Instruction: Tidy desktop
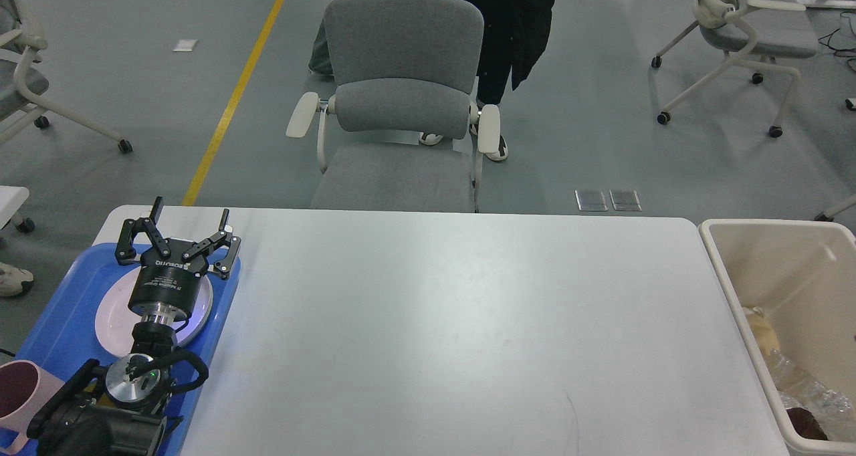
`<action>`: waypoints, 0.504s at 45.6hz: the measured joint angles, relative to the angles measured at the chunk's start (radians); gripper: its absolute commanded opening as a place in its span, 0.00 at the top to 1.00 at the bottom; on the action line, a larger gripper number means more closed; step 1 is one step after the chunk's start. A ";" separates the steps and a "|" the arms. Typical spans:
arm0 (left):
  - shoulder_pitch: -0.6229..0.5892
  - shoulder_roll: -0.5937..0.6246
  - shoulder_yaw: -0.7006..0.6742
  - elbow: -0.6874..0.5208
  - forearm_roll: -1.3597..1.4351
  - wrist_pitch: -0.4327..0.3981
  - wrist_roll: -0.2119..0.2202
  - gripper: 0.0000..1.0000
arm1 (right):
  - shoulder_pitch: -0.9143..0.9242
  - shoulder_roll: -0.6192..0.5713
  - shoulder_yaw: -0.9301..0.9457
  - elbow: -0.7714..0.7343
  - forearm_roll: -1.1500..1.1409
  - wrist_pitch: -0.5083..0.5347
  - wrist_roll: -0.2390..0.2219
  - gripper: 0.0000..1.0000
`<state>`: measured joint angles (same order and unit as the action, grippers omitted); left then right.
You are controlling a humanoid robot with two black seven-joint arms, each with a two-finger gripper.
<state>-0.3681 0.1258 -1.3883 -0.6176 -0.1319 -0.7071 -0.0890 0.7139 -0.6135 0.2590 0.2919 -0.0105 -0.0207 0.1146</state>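
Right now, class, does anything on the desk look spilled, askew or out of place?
Nothing stands out. The desktop looks bare; the plate and pink cup sit in the blue tray, and the left tool hangs open above it.

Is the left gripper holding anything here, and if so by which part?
Nothing is held. The left gripper is open above the blue tray and its plate, fingers spread with nothing between them.
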 measured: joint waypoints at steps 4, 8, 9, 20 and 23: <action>0.000 0.000 0.000 0.000 0.000 0.000 0.000 0.04 | -0.035 -0.008 0.321 0.100 -0.009 0.022 0.025 0.00; 0.000 0.000 0.000 0.000 0.000 0.000 0.000 0.04 | -0.129 -0.004 0.626 0.218 -0.070 0.108 0.030 0.00; 0.000 0.000 0.000 0.000 0.000 0.000 0.000 0.04 | -0.151 0.001 0.687 0.244 -0.093 0.135 0.031 0.00; 0.001 0.000 0.000 0.000 0.000 0.000 0.000 0.04 | -0.323 0.209 1.173 0.403 -0.409 0.304 0.041 0.00; 0.001 0.000 0.000 0.000 0.000 0.000 0.000 0.04 | -0.351 0.265 1.225 0.412 -0.438 0.326 0.065 0.00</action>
<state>-0.3673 0.1258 -1.3883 -0.6180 -0.1319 -0.7071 -0.0890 0.3628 -0.3481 1.4837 0.7037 -0.4488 0.3055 0.1792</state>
